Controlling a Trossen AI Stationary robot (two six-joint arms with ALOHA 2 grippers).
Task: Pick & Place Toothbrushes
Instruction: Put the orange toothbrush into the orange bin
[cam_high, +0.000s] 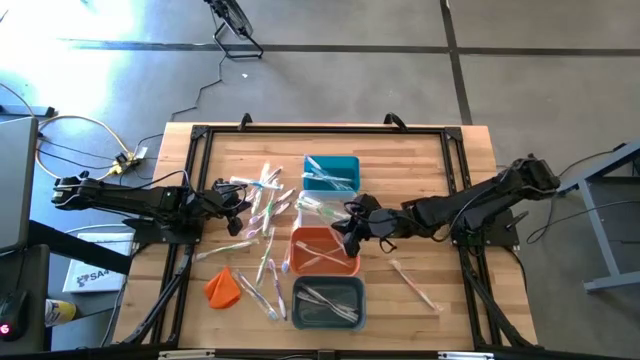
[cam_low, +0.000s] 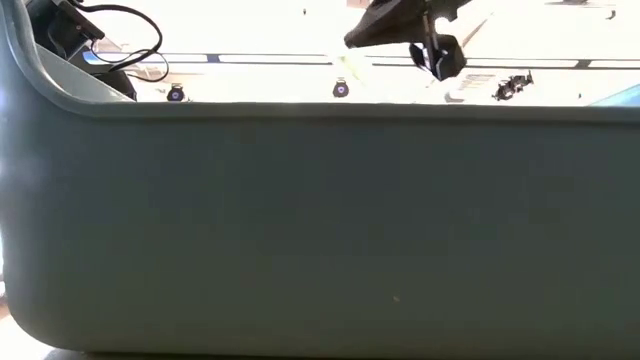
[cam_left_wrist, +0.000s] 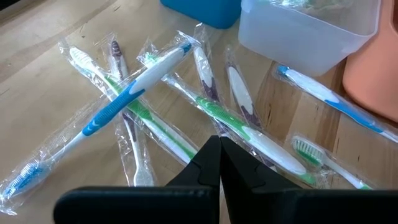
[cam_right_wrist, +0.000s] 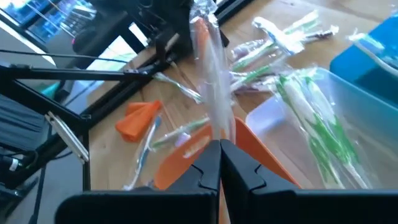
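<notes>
Four bins are seen in a column at desk (cam_high: 420, 160) centre: 1 teal bin (cam_high: 331, 173) farthest, 1 clear bin (cam_high: 322, 209) next, 1 orange bin (cam_high: 322, 251), and 1 grey bin (cam_high: 328, 303) nearest.

Toothbrushes, each in a clear wrapper, are spread mostly left of the bins in a loose pile (cam_high: 262, 200); approx. 8 can be counted in the left wrist view, incl. 1 blue-and-white toothbrush (cam_left_wrist: 124, 96) laid across a green one (cam_left_wrist: 249, 127). More are seen inside the teal, clear, orange and grey bins; exact nos. cannot be told. 1 lone toothbrush (cam_high: 412, 284) lies right of the grey bin. 1 orange lump (cam_high: 222, 287) sits near-left.

The left end effector (cam_high: 243, 205) is held at the pile's left edge, fingers pressed together, nothing held.

The right end effector (cam_high: 345, 232) is placed over the far edge of the orange bin, pinched on 1 wrapped toothbrush (cam_right_wrist: 211, 93) that stands up from between its fingers.

In the low view most of the frame is blocked by a grey bin wall (cam_low: 320, 230).
</notes>
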